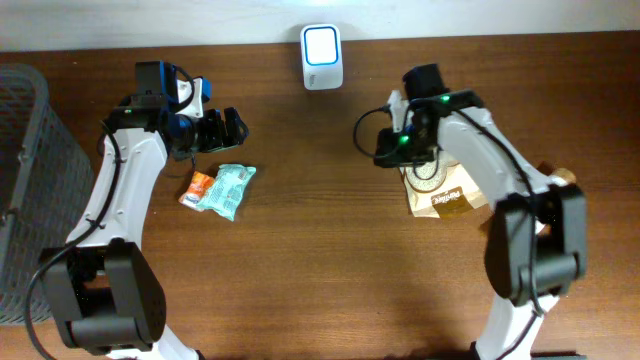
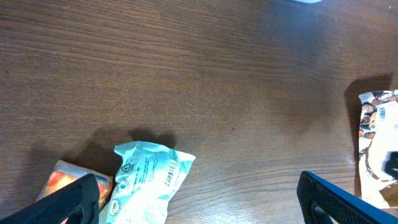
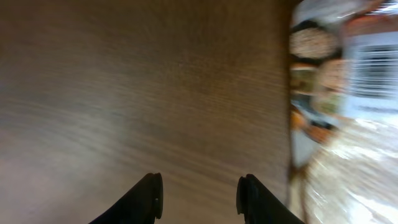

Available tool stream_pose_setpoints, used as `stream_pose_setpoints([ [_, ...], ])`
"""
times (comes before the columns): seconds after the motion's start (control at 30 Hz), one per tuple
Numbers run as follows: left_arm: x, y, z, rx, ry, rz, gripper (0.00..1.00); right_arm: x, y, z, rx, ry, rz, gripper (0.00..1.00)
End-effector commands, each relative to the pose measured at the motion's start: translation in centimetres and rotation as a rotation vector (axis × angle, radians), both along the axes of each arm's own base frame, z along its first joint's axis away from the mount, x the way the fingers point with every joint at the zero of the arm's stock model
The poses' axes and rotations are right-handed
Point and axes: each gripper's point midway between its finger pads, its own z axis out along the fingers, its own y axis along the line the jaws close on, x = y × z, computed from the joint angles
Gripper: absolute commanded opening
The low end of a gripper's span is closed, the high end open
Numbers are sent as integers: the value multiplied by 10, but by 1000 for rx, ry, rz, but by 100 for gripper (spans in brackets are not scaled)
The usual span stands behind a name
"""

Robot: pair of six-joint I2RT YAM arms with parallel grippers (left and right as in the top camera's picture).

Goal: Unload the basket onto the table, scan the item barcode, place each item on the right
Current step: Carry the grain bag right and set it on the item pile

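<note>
The white barcode scanner point(image 1: 322, 55) stands at the table's far edge, centre. A tan printed snack bag point(image 1: 447, 192) lies flat on the right, partly under my right arm. My right gripper point(image 1: 390, 150) hovers just left of the bag's top edge. In the right wrist view its jaws point(image 3: 199, 190) stand apart over bare wood, holding nothing, with the bag point(image 3: 348, 93) blurred at the right. My left gripper point(image 1: 226, 130) is wide open above a teal packet point(image 1: 228, 188) and an orange packet point(image 1: 199, 186). Its fingers point(image 2: 74, 196) frame the teal packet point(image 2: 149, 180).
A grey mesh basket point(image 1: 25, 170) fills the left edge of the table. The orange packet point(image 2: 65, 180) lies tucked beside the teal one. The tan bag point(image 2: 376, 143) shows at the right edge of the left wrist view.
</note>
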Motion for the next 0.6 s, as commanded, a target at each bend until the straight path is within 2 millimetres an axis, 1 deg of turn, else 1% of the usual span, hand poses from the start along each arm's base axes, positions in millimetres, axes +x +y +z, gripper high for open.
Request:
stream_pose_setpoints([
  [0.0, 2, 1, 9, 4, -25, -7, 99, -6, -1, -37, -58, 75, -28, 40],
  [0.07, 2, 1, 9, 4, -25, -7, 99, -6, -11, -52, -99, 105, -70, 39],
  [0.1, 2, 1, 9, 4, -25, -7, 99, -6, -16, -56, -115, 110, -81, 39],
  [0.13, 2, 1, 9, 4, -25, -7, 99, -5, -24, -58, -139, 113, -107, 39],
  [0.17, 2, 1, 9, 4, -25, -7, 99, -4, -38, -59, -190, 118, -155, 39],
  [0.3, 2, 1, 9, 4, -25, -7, 99, -5, -84, -61, -324, 128, -231, 39],
  [0.37, 2, 1, 9, 4, -25, -7, 99, -7, -106, -61, -359, 146, -270, 39],
  [0.47, 2, 1, 9, 4, -25, -7, 99, -10, -136, -61, -367, 172, -327, 38],
  [0.53, 2, 1, 9, 4, -25, -7, 99, -12, -150, -61, -366, 188, -350, 38],
  [0.57, 2, 1, 9, 4, -25, -7, 99, -13, -152, -61, -357, 191, -331, 38],
])
